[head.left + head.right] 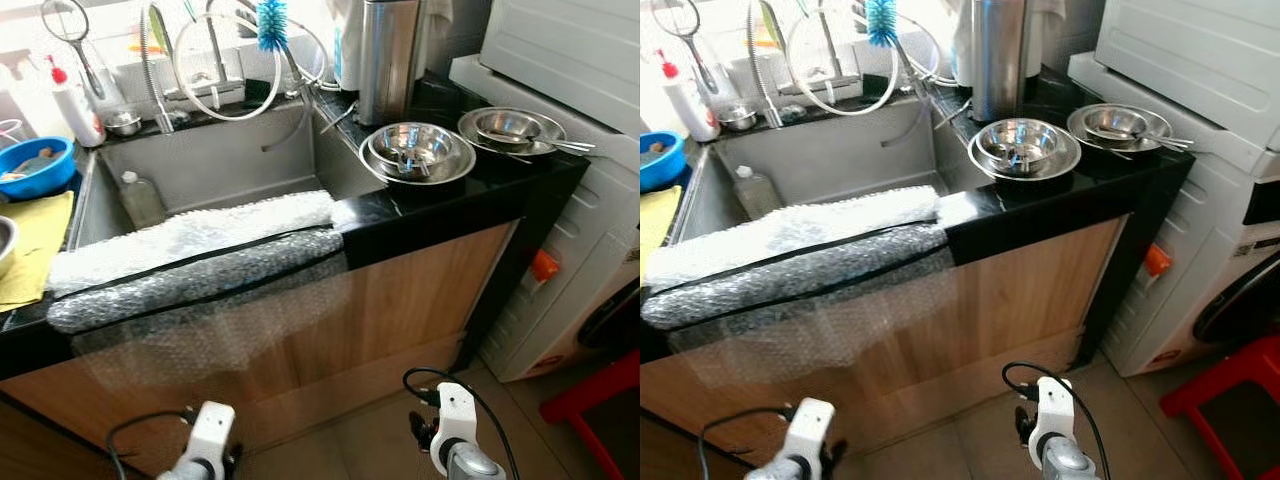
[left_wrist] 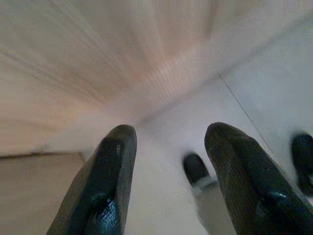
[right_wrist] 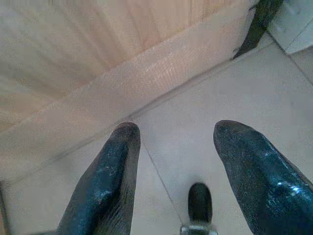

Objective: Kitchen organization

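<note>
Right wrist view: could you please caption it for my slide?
Open right gripper hanging over the tiled floor beside the wooden cabinet base.

blue bowl [image 1: 35, 168] cropped, left wrist view blurred

Left gripper [image 2: 168, 161] and right gripper [image 3: 176, 161] low, hanging idle, fingers [image 3: 105, 181] spread apart.

Shiny steel bowls [image 1: 418, 152], glossy black counter [image 1: 500, 185], wood-grain cabinet [image 1: 400, 300]
</note>
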Robot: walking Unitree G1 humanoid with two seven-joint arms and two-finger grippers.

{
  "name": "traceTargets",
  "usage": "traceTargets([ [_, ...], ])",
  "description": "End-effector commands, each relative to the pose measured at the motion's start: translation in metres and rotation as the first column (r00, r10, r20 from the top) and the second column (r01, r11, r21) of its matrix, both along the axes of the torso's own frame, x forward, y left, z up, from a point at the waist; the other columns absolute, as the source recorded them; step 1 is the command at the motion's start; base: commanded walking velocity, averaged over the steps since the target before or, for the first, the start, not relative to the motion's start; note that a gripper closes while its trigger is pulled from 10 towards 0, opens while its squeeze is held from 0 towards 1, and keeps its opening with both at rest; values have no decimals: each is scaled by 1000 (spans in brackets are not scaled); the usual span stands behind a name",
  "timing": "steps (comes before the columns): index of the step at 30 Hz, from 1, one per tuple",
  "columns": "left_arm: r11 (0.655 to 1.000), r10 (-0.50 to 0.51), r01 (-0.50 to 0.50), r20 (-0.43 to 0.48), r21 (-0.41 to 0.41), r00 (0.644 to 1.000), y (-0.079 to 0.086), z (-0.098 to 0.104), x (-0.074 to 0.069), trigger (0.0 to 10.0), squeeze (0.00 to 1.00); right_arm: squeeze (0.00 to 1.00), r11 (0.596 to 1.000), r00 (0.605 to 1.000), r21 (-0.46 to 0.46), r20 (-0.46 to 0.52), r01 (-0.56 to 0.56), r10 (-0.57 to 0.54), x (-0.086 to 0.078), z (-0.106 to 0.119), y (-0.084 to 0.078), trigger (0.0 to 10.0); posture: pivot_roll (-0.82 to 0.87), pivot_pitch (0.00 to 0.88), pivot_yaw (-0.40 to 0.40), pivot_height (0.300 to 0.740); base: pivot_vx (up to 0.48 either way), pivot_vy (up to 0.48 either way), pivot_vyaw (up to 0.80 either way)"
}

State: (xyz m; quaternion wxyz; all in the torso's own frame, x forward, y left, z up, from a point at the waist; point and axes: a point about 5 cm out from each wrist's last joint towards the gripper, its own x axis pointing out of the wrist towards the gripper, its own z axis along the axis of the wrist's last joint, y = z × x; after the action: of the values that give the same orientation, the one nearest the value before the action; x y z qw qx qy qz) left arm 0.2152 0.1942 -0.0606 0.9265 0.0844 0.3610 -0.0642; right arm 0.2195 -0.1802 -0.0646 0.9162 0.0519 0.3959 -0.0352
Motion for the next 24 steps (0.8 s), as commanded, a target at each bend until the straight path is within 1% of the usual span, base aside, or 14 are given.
traceTargets([
  [1,1000,7,-6,38,-3,999,5,5,5,10000,0,0,999,999,15,29,28,-29,2,1,4,10000,-10,0,108,740,0,0,0],
  [2,1000,7,-6,38,-3,999,5,5,5,10000,0,0,999,999,15,29,28,-29,2,1,4,10000,-10,0,108,740,0,0,0],
  [5,1000,2,-1,77,-9,997,5,10,11,10000,0,0,999,998,22,51,33,-34,4,3,6,10000,-19,0,118,740,0,0,0],
  [8,1000,-16,17,99,-11,995,4,12,12,10000,0,0,998,997,39,69,43,-45,5,4,10,10000,-13,0,141,740,0,0,0],
  [10,1000,-26,26,84,-5,996,4,9,7,10000,0,0,998,996,44,68,50,-53,6,4,11,10000,20,0,138,740,0,0,0],
  [14,1000,-29,29,68,1,997,5,6,3,10000,0,0,998,997,43,60,41,-43,5,3,12,10000,23,0,137,740,0,0,0],
  [17,1000,-14,14,42,4,999,7,1,-5,10000,0,0,999,998,39,49,34,-36,4,2,12,10000,35,0,131,740,0,0,0],
  [18,1000,-14,14,42,4,999,7,1,-5,10000,0,0,999,998,39,49,34,-36,4,2,12,10000,35,0,131,740,0,0,0],
  [20,996,76,-76,-7,-36,997,12,-6,-16,10000,0,0,999,998,31,35,45,-46,3,1,11,10000,32,0,129,740,0,0,0],
  [21,990,129,-131,-30,-47,991,17,-8,-21,10000,0,0,998,998,30,32,49,-50,3,1,11,10000,30,0,129,740,0,0,0],
  [24,983,175,-178,-52,-51,983,24,-10,-27,10000,0,0,998,998,28,28,49,-50,3,1,11,10000,31,0,126,740,0,0,0],
])
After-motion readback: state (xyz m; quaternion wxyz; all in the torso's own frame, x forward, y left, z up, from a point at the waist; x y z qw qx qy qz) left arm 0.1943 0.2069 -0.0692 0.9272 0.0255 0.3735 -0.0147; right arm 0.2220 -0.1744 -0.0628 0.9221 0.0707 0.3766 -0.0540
